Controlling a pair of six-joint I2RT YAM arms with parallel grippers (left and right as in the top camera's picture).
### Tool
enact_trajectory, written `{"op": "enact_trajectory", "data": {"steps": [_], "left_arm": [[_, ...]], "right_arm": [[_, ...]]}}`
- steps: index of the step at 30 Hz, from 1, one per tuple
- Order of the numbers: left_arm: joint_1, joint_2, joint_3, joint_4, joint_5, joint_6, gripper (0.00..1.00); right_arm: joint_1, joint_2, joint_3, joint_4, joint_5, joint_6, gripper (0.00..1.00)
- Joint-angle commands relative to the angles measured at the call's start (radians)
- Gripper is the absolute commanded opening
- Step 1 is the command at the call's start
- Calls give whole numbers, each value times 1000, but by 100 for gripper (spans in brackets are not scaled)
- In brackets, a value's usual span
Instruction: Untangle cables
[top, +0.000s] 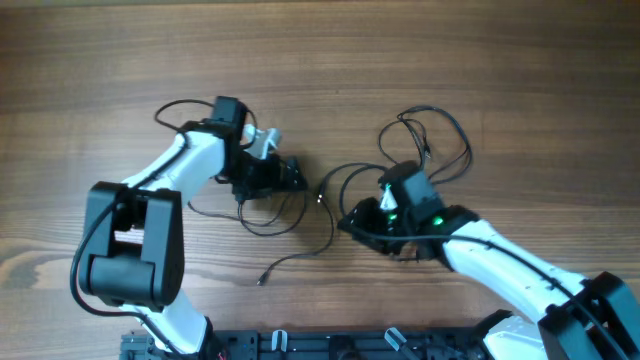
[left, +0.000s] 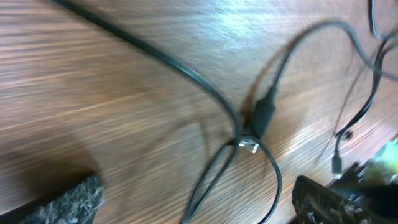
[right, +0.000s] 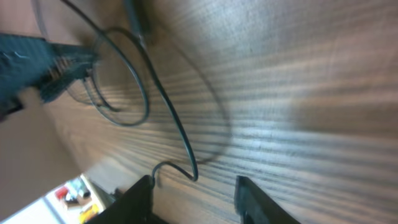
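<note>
We see L gripper (top: 296, 177) spread wide, empty, over tangled cables (left: 186, 65). R gripper (right: 194, 188) jaws half-narrowed, 1 cable just ahead, not pinched.

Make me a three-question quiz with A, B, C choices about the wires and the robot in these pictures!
1. Where do the cables lie? A on the wooden table B in a box C on a chair
2. What colour are they? A red B black C white
3. The left gripper is: A open B shut on a cable C shut, empty
Answers: 1 A, strands spread over bare wood; 2 B, every strand is black; 3 A, its jaws stand wide apart.
</note>
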Motion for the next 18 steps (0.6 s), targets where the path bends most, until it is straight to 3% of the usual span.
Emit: {"op": "enact_trajectory", "data": {"steps": [1,5,6,8,10,13,18], "left_arm": [[65,32,-23,-1,21,-30,100],[79,32,-23,-1,21,-29,100],[78,32,-23,-6,21,-29,100],[79,32,-23,-44,20,-30,100],[78,32,-24,-91,21,-29,92],[78,32,-25,-98,22,-29,91],[78,32,-25,-130,84,28,93]], "right_arm": [[116,34,-13,12,208,255,36],[200,146,-13,103,229,329,40],[206,183,-13,164,207,327,36],[206,225,-13,245,185,327,5],[206,233,-13,405,233,290,4],[206,233,-13,625,343,274,5],[206,243,-11,671,420,270,5]]}}
